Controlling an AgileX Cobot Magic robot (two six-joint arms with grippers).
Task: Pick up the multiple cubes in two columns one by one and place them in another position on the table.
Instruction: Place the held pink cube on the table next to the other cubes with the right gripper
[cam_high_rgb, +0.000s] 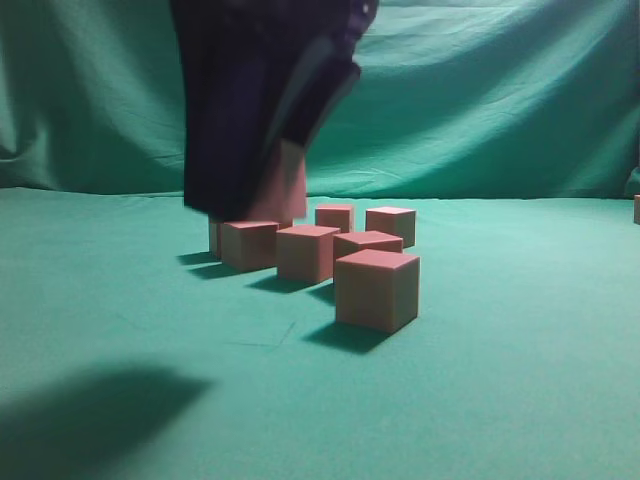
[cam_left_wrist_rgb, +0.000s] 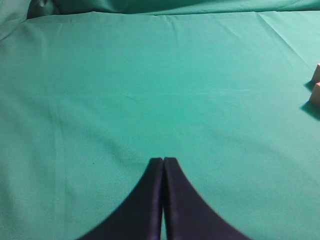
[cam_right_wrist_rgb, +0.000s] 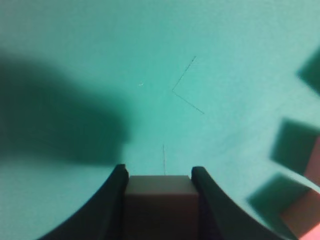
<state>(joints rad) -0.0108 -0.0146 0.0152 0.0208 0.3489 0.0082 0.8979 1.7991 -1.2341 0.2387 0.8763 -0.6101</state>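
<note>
I see right gripper clamped on a cube above the green table; left gripper fingers pressed together, empty.

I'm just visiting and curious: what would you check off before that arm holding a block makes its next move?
1. Held cube sits between both fingers of the right hand: ok.
2. Held cube is clear of the cloth: ok; the exterior view shows it held higher than the other cubes.
3. Bare green cloth ahead of the right hand: ok.
4. Left hand is shut, empty, away from the cubes: ok.
5. Nearest cube on the table stands apart from the arm: ok.
</note>
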